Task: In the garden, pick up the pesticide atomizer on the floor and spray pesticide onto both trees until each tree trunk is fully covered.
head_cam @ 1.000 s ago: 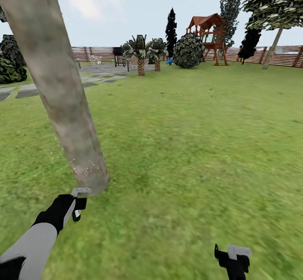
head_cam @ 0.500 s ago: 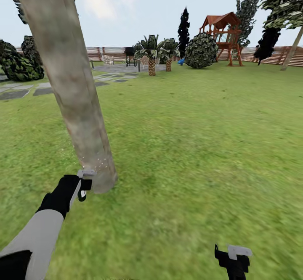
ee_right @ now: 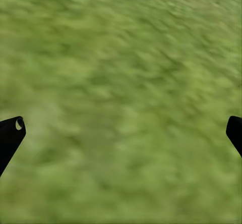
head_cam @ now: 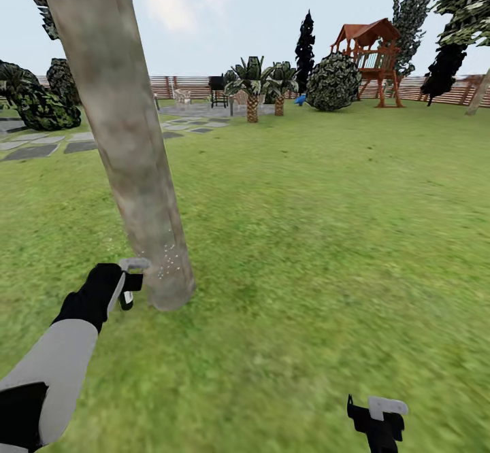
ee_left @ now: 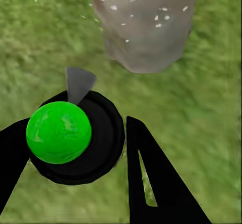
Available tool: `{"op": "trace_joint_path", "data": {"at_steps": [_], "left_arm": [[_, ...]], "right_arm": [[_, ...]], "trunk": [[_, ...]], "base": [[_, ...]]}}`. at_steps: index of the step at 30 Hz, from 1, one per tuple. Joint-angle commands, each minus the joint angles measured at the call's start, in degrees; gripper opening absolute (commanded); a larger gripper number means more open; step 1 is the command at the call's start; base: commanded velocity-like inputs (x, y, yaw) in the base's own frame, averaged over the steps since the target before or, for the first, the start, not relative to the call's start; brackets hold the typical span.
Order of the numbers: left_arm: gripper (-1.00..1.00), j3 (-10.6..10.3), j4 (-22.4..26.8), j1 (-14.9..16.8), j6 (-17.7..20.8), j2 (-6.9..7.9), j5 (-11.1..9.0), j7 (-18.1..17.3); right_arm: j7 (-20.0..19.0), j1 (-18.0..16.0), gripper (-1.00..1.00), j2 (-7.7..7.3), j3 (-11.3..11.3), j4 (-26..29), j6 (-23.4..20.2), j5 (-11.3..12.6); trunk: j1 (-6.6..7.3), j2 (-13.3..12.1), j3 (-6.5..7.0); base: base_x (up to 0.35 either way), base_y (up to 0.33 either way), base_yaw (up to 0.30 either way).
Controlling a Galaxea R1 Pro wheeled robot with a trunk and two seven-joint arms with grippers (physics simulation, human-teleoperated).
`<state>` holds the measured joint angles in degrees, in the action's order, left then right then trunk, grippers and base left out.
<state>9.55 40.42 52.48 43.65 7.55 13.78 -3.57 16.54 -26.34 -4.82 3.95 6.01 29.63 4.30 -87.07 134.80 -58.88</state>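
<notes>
- Green grass lawn [head_cam: 327, 235], brown slat fence [head_cam: 190, 86] behind, grey paving [head_cam: 41, 148] far left.
- Left gripper [ee_left: 75, 148] clenched on pesticide atomizer [ee_left: 59, 131], just beside tree trunk [head_cam: 129, 140]; white specks on bark.
- Right gripper [ee_right: 121, 133] released over grass.

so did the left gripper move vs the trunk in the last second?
Yes. In the head view the left gripper has risen along the tree trunk, from level with its base to above it. The camera also panned.

A: What stands by the fence?
B: A red-roofed wooden play tower [head_cam: 371, 62], a round bush [head_cam: 333, 82] beside it, 2 short palms [head_cam: 262, 86].
A: And left?
B: A black grill [head_cam: 217, 90].
</notes>
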Motion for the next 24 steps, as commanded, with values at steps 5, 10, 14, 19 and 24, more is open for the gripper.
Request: {"op": "trace_joint_path", "data": {"at_steps": [5, 10, 14, 19, 24], "left_arm": [[-1.00, 0.18, 0.27, 0.58, 0.24, -1.56, 1.12, -0.30], [-1.00, 0.55, 0.25, 0.22, 0.27, -0.78, 1.27, -0.24], [-1.00, 0.56, 0.09, -0.10, 0.23, -0.63, 1.48, -0.14], [-1.00, 0.53, -0.46, -0.27, 0.13, -0.65, 1.47, 0.13], [-1.00, 0.52, -0.43, -0.28, 0.06, -0.70, 1.43, 0.14]], "right_arm": [[0.10, -0.03, 1.00, -0.02, 0.45, -0.03, 0.17, 0.45], [0.09, -0.03, 1.00, 0.06, 0.45, -0.03, 0.17, 0.45], [0.14, -0.03, 1.00, 0.07, 0.45, -0.03, 0.17, 0.45], [0.09, -0.03, 1.00, 0.07, 0.45, -0.03, 0.17, 0.45], [0.08, -0.03, 1.00, 0.07, 0.45, -0.03, 0.17, 0.45]], "trunk": [[0.01, 0.02, -0.05], [0.01, 0.02, -0.05], [0.01, 0.02, -0.05], [0.01, 0.02, -0.05], [0.01, 0.02, -0.05]], "base": [[0.151, -0.164, 0.000], [0.220, -0.197, 0.156], [0.240, -0.175, 0.270], [0.240, -0.175, 0.278], [0.066, -0.255, 0.278]]}}
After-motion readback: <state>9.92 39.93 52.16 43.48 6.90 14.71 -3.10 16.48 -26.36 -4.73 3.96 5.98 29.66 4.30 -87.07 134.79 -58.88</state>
